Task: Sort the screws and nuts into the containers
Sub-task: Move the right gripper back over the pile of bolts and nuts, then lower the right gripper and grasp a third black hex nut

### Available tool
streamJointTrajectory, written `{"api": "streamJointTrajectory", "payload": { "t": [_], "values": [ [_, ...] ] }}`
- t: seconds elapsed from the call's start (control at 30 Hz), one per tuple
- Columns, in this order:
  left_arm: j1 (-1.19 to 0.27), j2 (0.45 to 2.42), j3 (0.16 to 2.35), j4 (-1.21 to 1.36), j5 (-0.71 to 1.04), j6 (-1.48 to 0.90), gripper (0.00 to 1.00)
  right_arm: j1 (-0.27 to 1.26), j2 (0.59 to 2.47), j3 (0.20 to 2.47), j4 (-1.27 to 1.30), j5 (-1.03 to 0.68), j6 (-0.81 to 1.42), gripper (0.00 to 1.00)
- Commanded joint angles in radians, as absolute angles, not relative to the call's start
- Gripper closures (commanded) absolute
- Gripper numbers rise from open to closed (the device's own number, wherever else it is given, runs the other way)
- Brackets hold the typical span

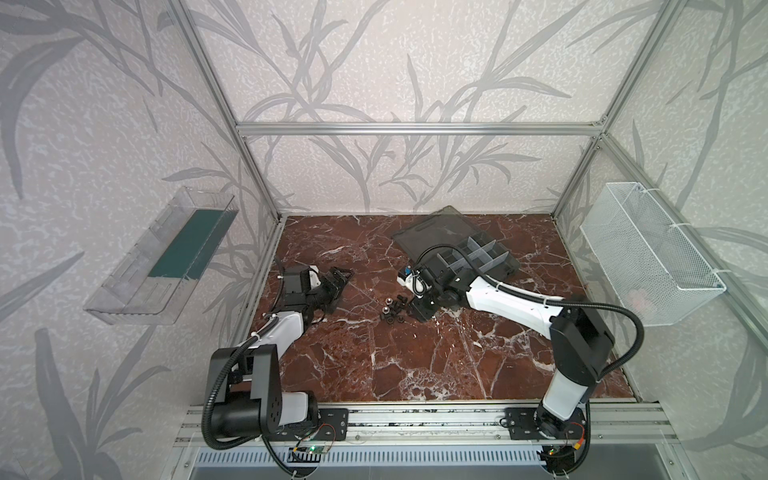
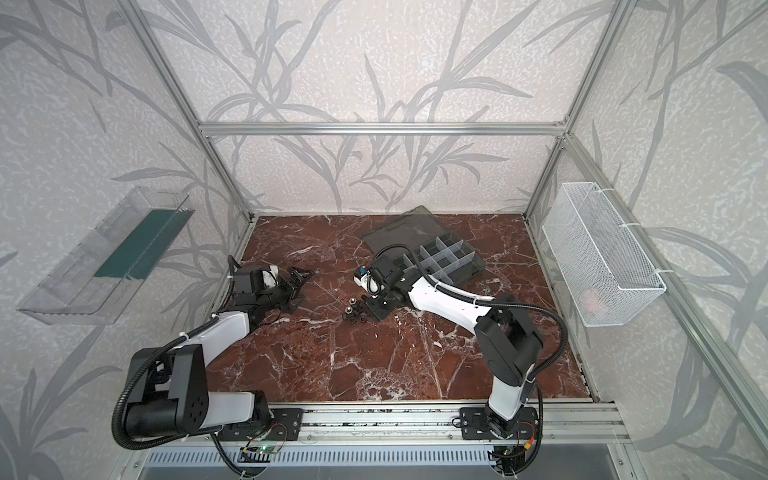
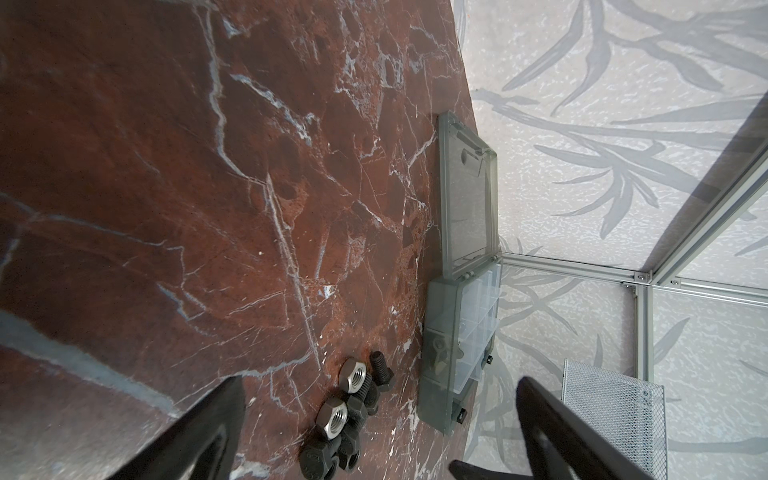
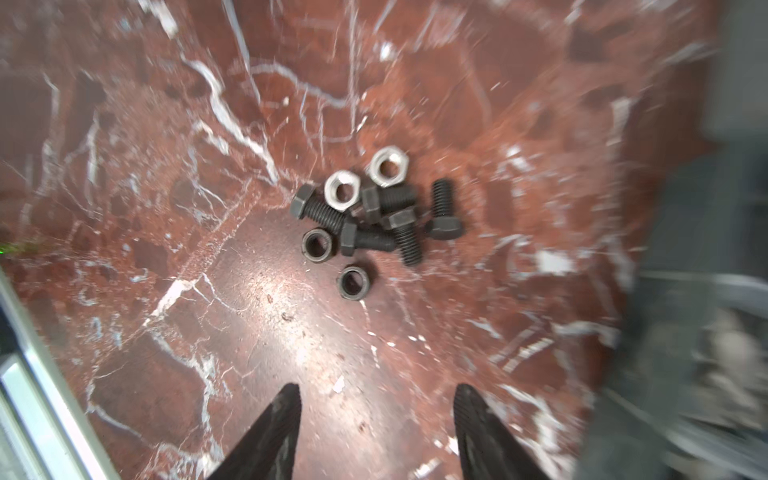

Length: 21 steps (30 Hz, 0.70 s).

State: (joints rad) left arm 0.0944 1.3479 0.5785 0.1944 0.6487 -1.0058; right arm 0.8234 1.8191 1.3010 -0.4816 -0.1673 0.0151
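Observation:
Several black screws [image 4: 402, 235] and nuts, two silver [image 4: 341, 191] and two dark [image 4: 316, 245], lie in one small pile [image 1: 392, 309] [image 2: 357, 311] mid-table on the red marble. The grey organiser box of containers [image 1: 473, 259] [image 2: 451, 257] [image 3: 457, 345] sits behind the pile to the right, with its lid [image 1: 440, 232] [image 3: 469, 199] laid flat open. My right gripper [image 1: 417, 311] [image 2: 376, 309] [image 4: 377, 388] hovers low just right of the pile, open and empty. My left gripper [image 1: 341, 289] [image 2: 300, 291] [image 3: 380, 382] rests left of the pile, wide open, holding nothing.
A clear plastic tray [image 1: 166, 257] hangs on the left wall and a white wire-mesh basket [image 1: 648, 253] on the right wall. Aluminium frame posts border the table. The arms' mounting rail [image 1: 415, 419] runs along the front edge.

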Motion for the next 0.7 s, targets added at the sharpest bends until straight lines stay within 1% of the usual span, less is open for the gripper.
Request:
{"api": "streamJointTrajectory", "payload": {
  "t": [0.0,0.3,0.67],
  "values": [
    [0.099,1.346,0.580,0.195,0.654,-1.007,0.01,0.862,1.891,1.339,-0.482,-0.168,0.048,0.40],
    [0.100,1.342,0.573,0.196,0.655,-1.006,0.01,0.885,1.996,1.401,-0.467,-0.177,0.065,0.40],
    [0.102,1.353,0.580,0.199,0.656,-1.007,0.00,0.885,2.050,1.403,-0.421,-0.147,0.063,0.40]
  ]
}}
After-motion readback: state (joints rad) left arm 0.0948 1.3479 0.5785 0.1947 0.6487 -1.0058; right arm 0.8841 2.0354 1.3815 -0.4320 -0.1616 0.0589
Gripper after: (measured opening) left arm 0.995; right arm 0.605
